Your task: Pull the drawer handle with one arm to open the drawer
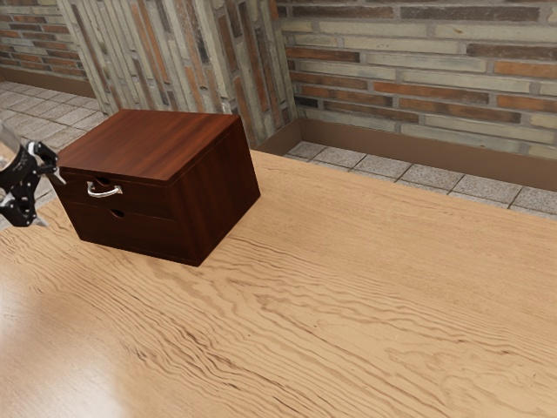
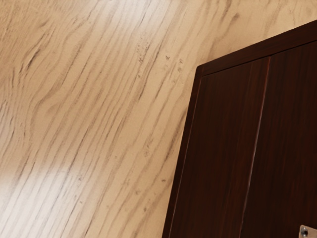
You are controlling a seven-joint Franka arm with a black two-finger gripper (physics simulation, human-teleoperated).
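A dark red-brown wooden cabinet (image 1: pixel 161 178) with two drawers stands on the table toward the exterior view's left. The upper drawer front carries a silver handle (image 1: pixel 104 189); the lower drawer front (image 1: pixel 122 228) shows just a small dark notch. Both drawers sit flush with the cabinet front. My black gripper (image 1: pixel 36 188) hangs at the exterior view's left edge, a short way in front of the handle and apart from it, fingers open with nothing between them. In the wrist view the cabinet front (image 2: pixel 233 158) lies close under my hand, with a bit of the handle's silver mount (image 2: pixel 304 231) at the corner.
The light wooden table (image 1: pixel 331 305) stretches wide to the exterior view's right and front. Behind it is a tiled floor (image 1: pixel 452 178) and brick walls (image 1: pixel 418 70).
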